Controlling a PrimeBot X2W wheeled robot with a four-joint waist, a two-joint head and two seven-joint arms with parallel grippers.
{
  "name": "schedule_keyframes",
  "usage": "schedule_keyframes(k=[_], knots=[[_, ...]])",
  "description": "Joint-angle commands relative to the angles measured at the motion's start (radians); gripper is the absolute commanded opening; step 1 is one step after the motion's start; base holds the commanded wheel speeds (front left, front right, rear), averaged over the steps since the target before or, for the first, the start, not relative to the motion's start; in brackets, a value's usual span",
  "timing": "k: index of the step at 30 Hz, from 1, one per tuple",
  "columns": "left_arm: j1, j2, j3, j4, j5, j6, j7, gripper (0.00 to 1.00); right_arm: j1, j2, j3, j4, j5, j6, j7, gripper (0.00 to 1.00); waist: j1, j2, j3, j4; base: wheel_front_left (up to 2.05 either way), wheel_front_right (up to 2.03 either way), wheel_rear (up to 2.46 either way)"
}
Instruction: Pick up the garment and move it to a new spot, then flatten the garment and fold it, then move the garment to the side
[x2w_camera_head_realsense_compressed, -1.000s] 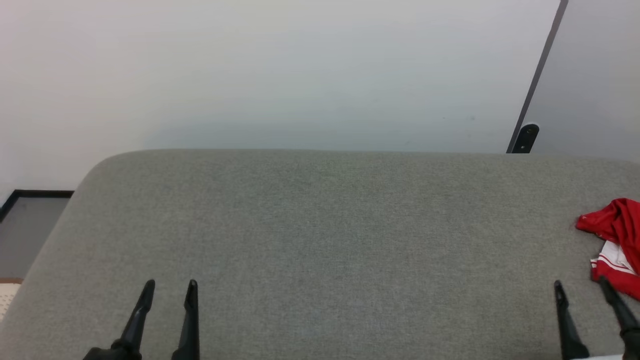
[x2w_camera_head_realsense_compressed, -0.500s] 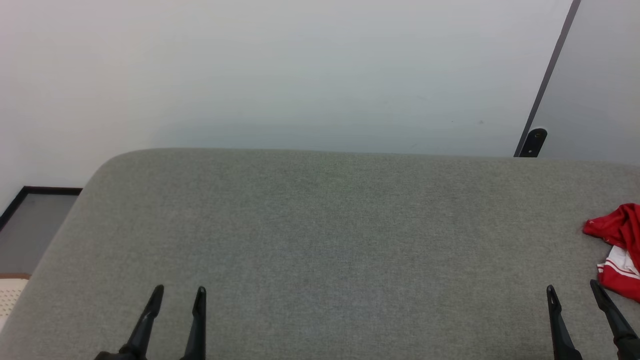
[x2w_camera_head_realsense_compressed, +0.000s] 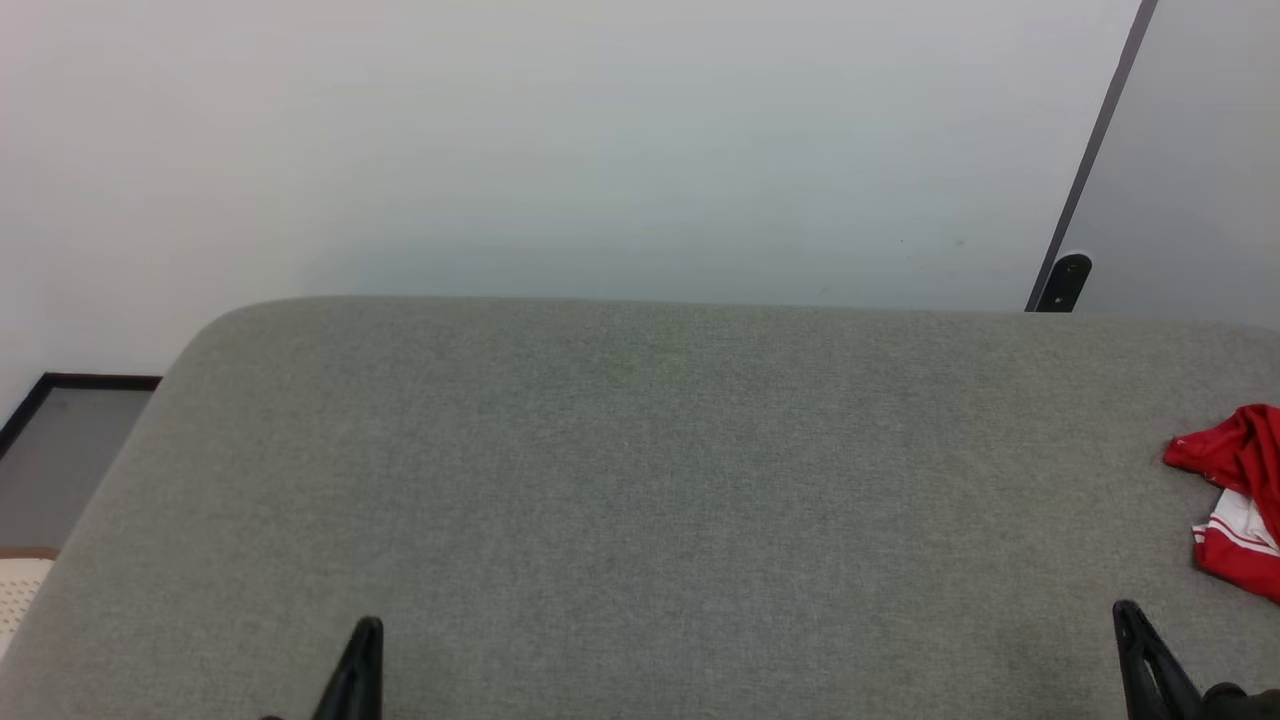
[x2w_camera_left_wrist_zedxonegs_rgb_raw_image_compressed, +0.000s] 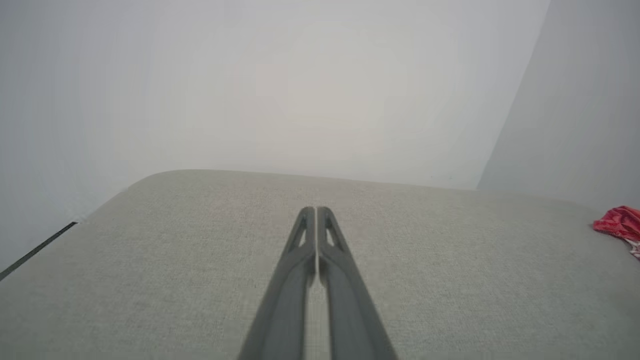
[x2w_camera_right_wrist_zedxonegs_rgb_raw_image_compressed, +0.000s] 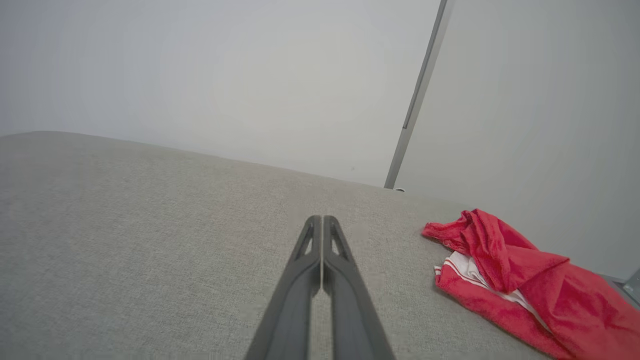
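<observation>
While garment lies crumpled on grey cushion, I see left claw pressed together; right claw likewise together, near garment, not touching.

The head camera looks forward and down from above the near edge of the grey fabric-covered table, taking in its depth up to the plain white wall. Each wrist camera sits low and close over the fabric, sighting along its own dark left end effector or right end effector toward that wall. All three share the table's far edge and the crumpled red garment with white striped trim at the right, largest in the right wrist view.
</observation>
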Motion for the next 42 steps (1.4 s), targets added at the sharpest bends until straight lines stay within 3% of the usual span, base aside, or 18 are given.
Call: schedule_keyframes(k=[1, 19, 42], knots=[[-0.008, 0.002, 0.001, -0.008, -0.021, 0.000, 0.004, 0.00, -0.009, -0.002, -0.005, -0.003, 0.022, 0.000, 0.007, 0.00, 0.0000, 0.0000, 0.001, 0.000, 0.00, 0.00, 0.00], [-0.084, -0.002, 0.011, 0.051, -0.357, 0.000, 0.079, 0.00, -0.071, 0.017, -0.009, 0.030, 0.397, 0.000, 0.091, 0.00, 0.0000, 0.0000, 0.015, -0.008, 0.00, 0.00, 0.00], [-0.159, -0.011, 0.026, 0.106, -0.691, -0.001, 0.160, 0.00, -0.134, 0.037, -0.013, 0.068, 0.774, 0.000, 0.176, 0.00, 0.0000, 0.0000, 0.034, -0.018, 0.00, 0.00, 0.00]])
